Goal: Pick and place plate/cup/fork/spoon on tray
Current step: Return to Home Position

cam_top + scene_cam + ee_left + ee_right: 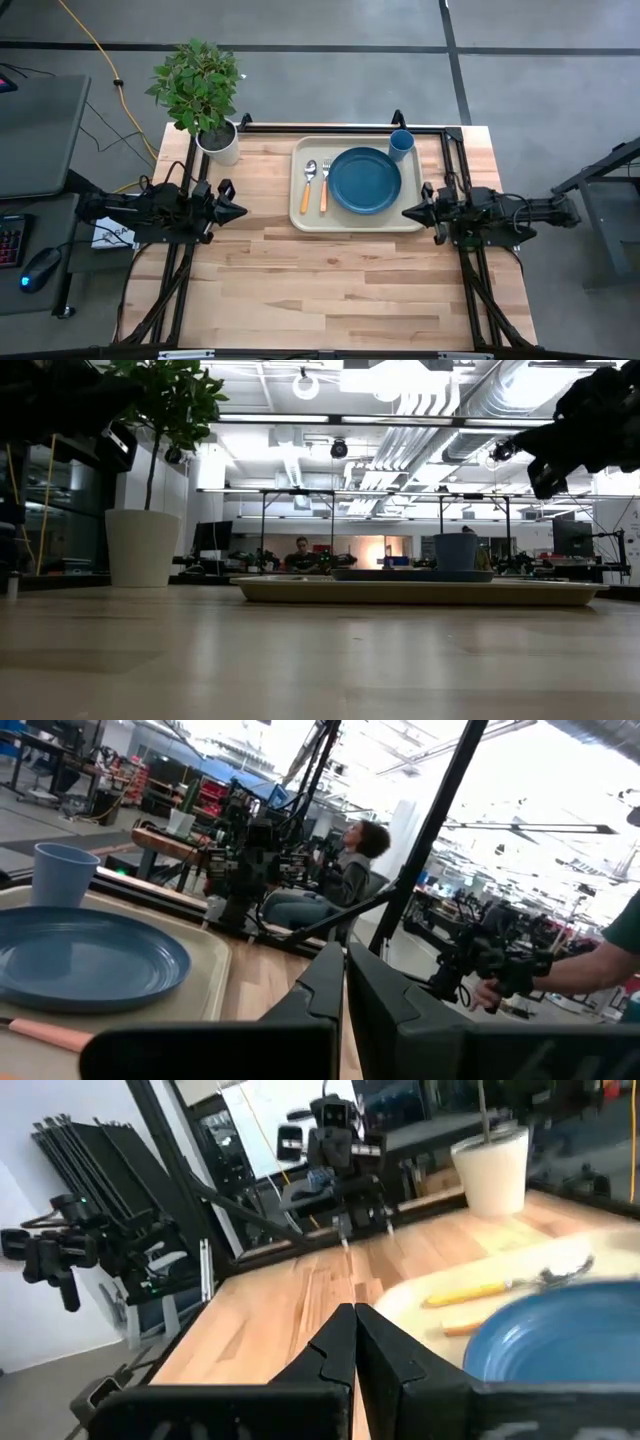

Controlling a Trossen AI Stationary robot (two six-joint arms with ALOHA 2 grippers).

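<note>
The cream tray (410,222) lies at the table's far middle. On it rest the dark blue plate (365,180), the light-blue cup (400,145) at its far right corner, and the orange-handled spoon (308,186) and fork (325,185) left of the plate. My left gripper (240,212) is shut and level at the table's left, pointing toward the tray. My right gripper (408,213) is shut and level at the table's right, near the tray's near right corner. Neither holds anything.
A white plant pot (220,142) with a leafy plant stands at the table's far left corner. Black frame rails (452,160) run along the table's sides. The near half of the wooden table (340,290) is bare. A person sits in the room beyond.
</note>
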